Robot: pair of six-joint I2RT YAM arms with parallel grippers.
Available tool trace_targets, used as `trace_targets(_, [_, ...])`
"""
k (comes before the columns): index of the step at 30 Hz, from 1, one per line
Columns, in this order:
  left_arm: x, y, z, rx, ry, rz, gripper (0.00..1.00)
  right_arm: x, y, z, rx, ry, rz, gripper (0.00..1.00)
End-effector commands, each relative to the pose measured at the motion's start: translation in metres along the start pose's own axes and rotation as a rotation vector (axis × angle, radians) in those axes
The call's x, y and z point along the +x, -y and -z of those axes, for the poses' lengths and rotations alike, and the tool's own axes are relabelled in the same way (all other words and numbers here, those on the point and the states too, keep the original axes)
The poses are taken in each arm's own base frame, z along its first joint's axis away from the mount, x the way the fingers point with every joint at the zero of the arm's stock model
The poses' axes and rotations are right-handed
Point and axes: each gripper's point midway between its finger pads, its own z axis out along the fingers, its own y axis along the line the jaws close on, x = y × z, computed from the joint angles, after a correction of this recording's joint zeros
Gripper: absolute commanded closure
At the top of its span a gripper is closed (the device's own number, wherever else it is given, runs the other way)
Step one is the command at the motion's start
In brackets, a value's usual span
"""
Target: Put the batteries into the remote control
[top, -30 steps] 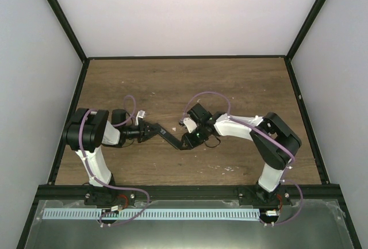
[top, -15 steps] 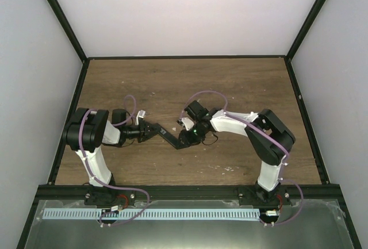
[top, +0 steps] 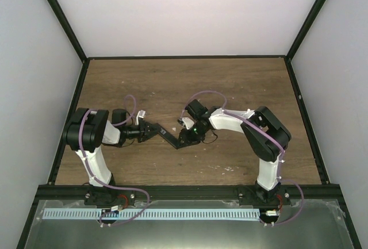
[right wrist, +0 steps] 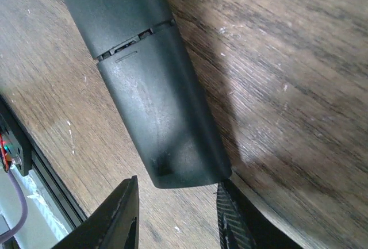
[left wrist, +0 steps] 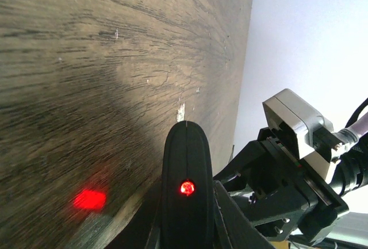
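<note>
The remote control point(top: 168, 137) is a slim black bar held just above the wood table between the two arms. My left gripper point(top: 150, 129) is shut on its left end. In the left wrist view the remote point(left wrist: 187, 157) points away from the camera, a red light glowing on its rounded end, with my left gripper point(left wrist: 187, 229) clamped round it. My right gripper point(top: 183, 141) is open at the remote's right end. In the right wrist view its fingers point(right wrist: 118, 220) straddle the remote's end point(right wrist: 161, 117), whose back cover seam shows. The blue batteries are hidden or out of view.
Small white flecks point(top: 230, 168) lie on the wood table. A black frame point(top: 172, 187) runs along the near edge, and white walls close the sides and back. The right arm's wrist camera point(left wrist: 296, 125) is close beside the remote.
My right gripper has moved a little to the left, closing in on the remote's right end. The left arm and the remote have stayed put.
</note>
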Motion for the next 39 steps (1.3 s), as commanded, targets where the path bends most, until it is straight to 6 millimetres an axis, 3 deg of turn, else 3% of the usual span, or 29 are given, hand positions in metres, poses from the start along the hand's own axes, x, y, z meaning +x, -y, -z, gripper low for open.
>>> trace_targets(1, [-0.003, -0.001, -0.001, -0.008, 0.011, -0.042, 1.0, -0.018, -0.01, 0.003, -0.04, 0.031, 0.014, 0.7])
trace_targets(39, [0.002, 0.0, -0.005, 0.013, -0.004, -0.035, 1.0, -0.035, 0.016, -0.017, -0.031, 0.032, -0.03, 0.79])
